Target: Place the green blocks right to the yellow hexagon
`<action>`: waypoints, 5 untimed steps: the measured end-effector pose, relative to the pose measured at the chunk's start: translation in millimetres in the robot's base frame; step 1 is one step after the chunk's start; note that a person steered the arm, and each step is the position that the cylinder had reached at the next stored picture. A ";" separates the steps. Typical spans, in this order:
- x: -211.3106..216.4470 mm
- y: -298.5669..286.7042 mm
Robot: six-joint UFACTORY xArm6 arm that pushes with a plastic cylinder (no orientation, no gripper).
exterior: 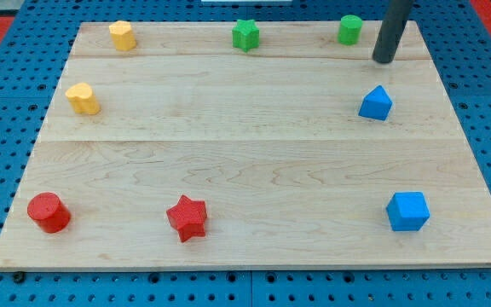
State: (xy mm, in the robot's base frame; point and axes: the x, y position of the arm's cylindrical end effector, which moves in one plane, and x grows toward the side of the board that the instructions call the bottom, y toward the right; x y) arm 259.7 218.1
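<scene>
A: Blue pegboard all round, and on it the pale wooden board. That is the whole stage. What stands on it?

B: After the board, the arm's dark rod, coming in from the view's top right. My tip rests near the board's top edge, just to the view's right of the green cylinder and a little below it, apart from it. There are no fingers to open or close: it is a bare rod, holding nothing.

A: And the blocks?

B: The blue cube at the bottom right, the red star and red cylinder along the bottom, a blue wedge-like block under my tip. Along the top, the green star in the middle and the yellow hexagon at the top left. A second yellow block sits below it; its shape I cannot make out.

A: So how to push well?

B: I judge the tip should get squarely behind the green cylinder on its right side, level with its middle, and drive it leftward along the top strip. An off-centre contact would spin it off the edge, which is close. The green star lies in the path; best park it beside the hexagon first, or gather both without nudging the hexagon itself.
</scene>
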 end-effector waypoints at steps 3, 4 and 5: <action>-50.0 -57.9; -37.3 -151.7; -37.6 -244.8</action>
State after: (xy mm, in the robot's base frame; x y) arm 222.1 -26.7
